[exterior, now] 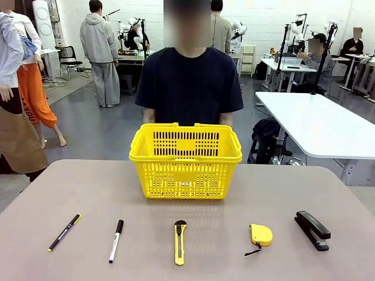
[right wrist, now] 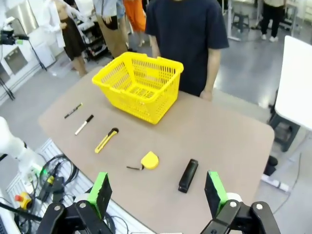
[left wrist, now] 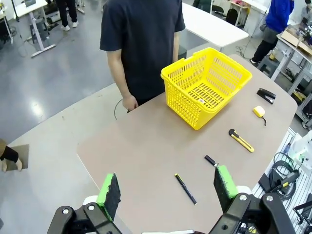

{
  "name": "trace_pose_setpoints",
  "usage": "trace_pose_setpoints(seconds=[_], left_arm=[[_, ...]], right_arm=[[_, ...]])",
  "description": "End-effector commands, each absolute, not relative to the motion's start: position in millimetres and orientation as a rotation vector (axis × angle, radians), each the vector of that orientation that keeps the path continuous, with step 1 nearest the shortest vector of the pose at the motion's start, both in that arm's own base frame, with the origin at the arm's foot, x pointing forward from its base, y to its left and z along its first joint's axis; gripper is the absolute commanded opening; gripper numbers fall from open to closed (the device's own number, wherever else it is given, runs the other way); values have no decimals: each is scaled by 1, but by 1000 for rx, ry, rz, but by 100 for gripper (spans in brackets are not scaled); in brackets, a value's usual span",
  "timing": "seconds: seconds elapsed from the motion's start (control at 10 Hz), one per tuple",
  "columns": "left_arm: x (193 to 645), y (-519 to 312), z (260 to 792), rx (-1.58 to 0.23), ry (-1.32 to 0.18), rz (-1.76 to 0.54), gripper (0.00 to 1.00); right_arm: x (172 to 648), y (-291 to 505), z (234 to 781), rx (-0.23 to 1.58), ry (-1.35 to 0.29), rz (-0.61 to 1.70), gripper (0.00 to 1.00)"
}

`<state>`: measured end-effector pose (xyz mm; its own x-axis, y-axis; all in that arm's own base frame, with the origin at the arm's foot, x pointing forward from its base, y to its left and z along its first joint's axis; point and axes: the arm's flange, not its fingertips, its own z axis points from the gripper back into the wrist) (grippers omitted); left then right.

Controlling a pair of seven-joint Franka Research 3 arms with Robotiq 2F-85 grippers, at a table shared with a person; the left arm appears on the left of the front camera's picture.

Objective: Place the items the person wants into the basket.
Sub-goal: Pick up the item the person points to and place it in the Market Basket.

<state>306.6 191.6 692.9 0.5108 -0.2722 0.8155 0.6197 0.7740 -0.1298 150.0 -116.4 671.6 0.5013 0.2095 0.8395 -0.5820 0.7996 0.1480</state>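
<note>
The yellow basket (exterior: 185, 178) stands mid-table in front of the person (exterior: 192, 76) in a dark navy T-shirt, whose hands hang at the far edge. Along the near edge lie a black pen with yellow ends (exterior: 64, 232), a white marker with a black cap (exterior: 116, 240) and a yellow-and-black utility knife (exterior: 180, 242). My left gripper (left wrist: 166, 172) hovers open high over the table's left end, above the pen (left wrist: 185, 188) and the marker (left wrist: 210, 160), with the knife (left wrist: 241, 140) and basket (left wrist: 187, 97) beyond. My right gripper (right wrist: 157, 174) hangs open over the near right edge, nothing between its fingers.
A yellow tape measure (exterior: 261, 234) and a black stapler (exterior: 312, 229) lie right of the knife; in the right wrist view the tape measure (right wrist: 148, 160) and stapler (right wrist: 187, 175) lie just ahead of the fingers. Cables lie coiled beside the near edge. Other tables and people stand behind.
</note>
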Motion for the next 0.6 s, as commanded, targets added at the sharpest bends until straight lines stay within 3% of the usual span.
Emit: trace_pose_setpoints(seconds=[0.0,0.5], left_arm=[[308,186,689,-438,-832,-569,100],[307,192,693,-439,-883,-558,100]], right_arm=[[160,-118,673,462,-905,498,100],[152,-116,670,450,-921,500,100]])
